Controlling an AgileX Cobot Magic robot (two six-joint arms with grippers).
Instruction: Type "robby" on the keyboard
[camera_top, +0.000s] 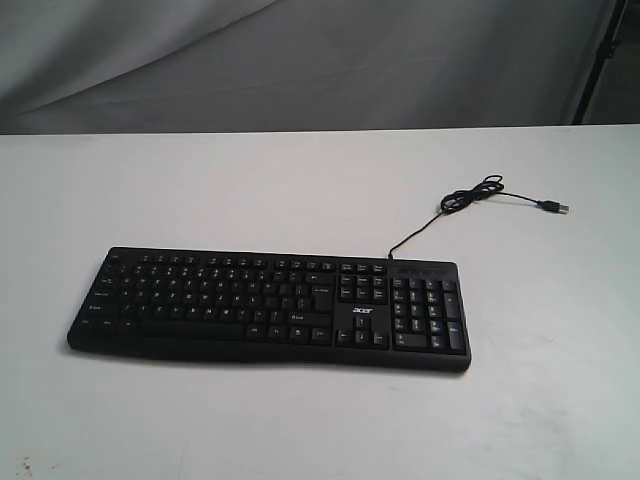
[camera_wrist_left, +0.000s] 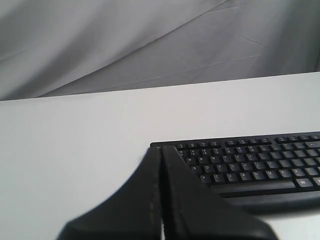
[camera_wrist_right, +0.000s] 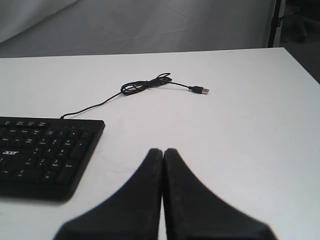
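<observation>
Left gripper (camera_wrist_left: 161, 151): jaws pressed together, nothing between them, tip lined up with the far corner of the keyboard (camera_wrist_left: 252, 167) at its letter-key end. Can't tell its height off the table (camera_wrist_left: 75, 150).

Right gripper (camera_wrist_right: 162, 151): jaws also fully together, empty, over bare table just off the number-pad end. Neither arm shows in the exterior view. Both wrist cams look low and flat across the tabletop.

Exterior view:
- The keyboard lies flat at table centre with its long axis 9-to-3, the 3 o'clock end dipping slightly.
- Number pad is at 3, space bar edge at 6, legends upright.
- Cable (camera_top: 425, 225) leaves the back edge heading to 1 o'clock and bunches in a loose coil. The USB plug (camera_top: 553, 207) lies loose on the table, pointing to 3.
- Grey cloth backdrop (camera_top: 300, 60) at 12, dark stand (camera_top: 603, 60) at 2.
- Nothing sits on the keys.
</observation>
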